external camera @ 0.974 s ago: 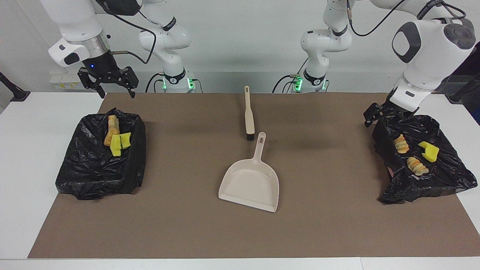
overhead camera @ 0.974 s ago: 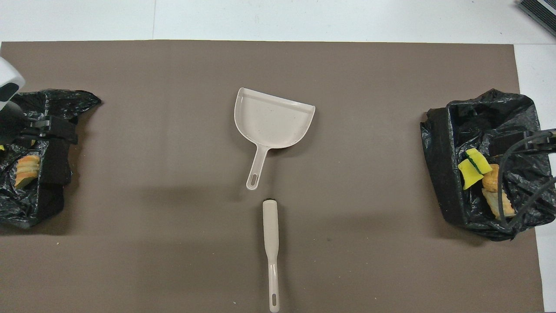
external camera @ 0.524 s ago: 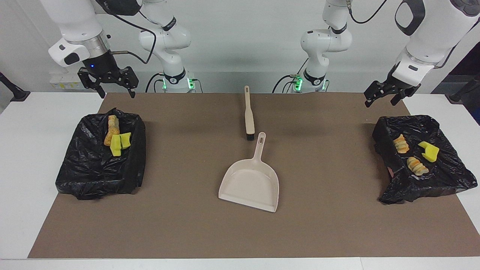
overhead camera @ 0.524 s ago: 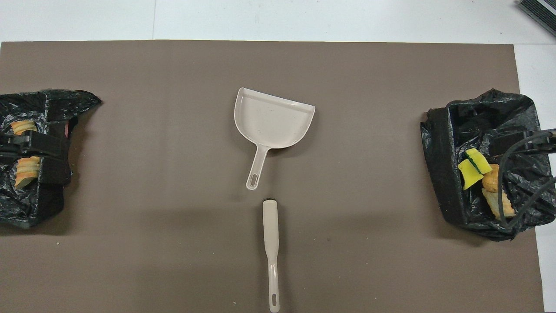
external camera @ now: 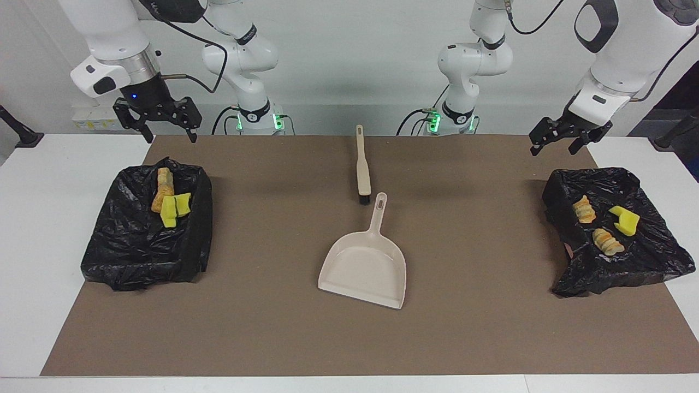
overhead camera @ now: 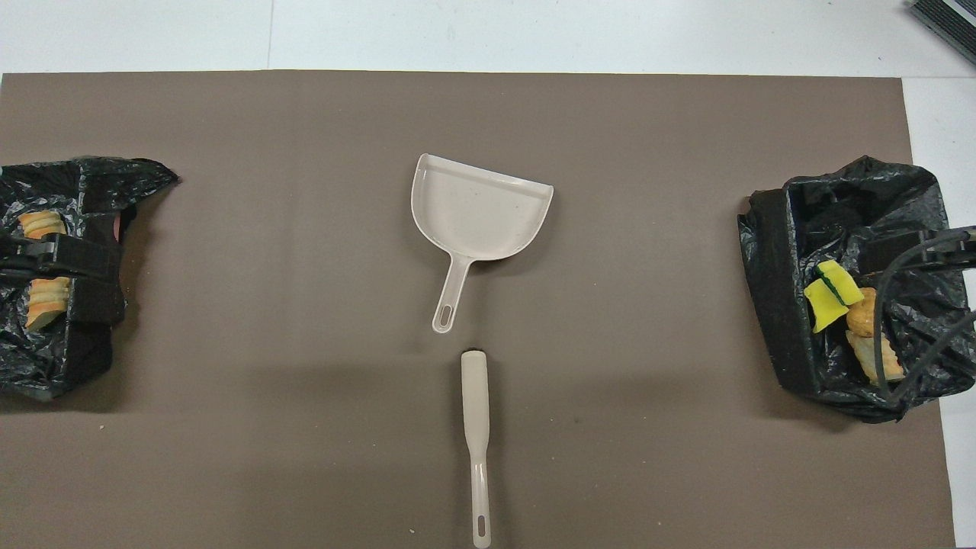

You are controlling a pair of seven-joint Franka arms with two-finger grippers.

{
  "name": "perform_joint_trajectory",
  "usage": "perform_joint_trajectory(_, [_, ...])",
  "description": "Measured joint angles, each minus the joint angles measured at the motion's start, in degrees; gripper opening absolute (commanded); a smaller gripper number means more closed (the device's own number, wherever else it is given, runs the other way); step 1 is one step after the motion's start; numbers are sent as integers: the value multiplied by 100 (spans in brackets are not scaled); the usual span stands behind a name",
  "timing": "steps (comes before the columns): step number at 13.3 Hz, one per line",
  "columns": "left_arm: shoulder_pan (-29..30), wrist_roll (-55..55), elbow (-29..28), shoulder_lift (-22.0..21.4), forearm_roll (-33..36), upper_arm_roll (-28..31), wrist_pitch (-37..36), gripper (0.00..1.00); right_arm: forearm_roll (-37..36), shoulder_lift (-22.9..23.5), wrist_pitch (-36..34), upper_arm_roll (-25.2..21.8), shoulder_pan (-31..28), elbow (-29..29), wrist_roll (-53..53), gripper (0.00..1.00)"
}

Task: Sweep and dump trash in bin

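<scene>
Both grippers hang with jaws apart, empty: the left gripper (external camera: 562, 137) over the mat's edge by one black bag-lined bin (external camera: 650, 256), the right gripper (external camera: 158, 117) by the other bin (external camera: 131, 251). We'd say we're done, so just park clear. The trash, 3 yellow-and-tan pieces (external camera: 600, 221) plus a clump (external camera: 169, 199), sits inside those bins.

Matt brown paper-like mat (external camera: 273, 327) on smooth white table (external camera: 33, 218); 2 bins (external camera: 144, 234) w/ glossy crinkled black plastic liners; smooth beige plastic dustpan (external camera: 365, 267) & brush (external camera: 362, 166).
</scene>
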Motion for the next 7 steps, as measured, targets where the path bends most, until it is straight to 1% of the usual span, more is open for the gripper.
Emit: perform_joint_trajectory(7, [0,117,0,0,0,0,14,100,0,0,0,0,0,0,0,100])
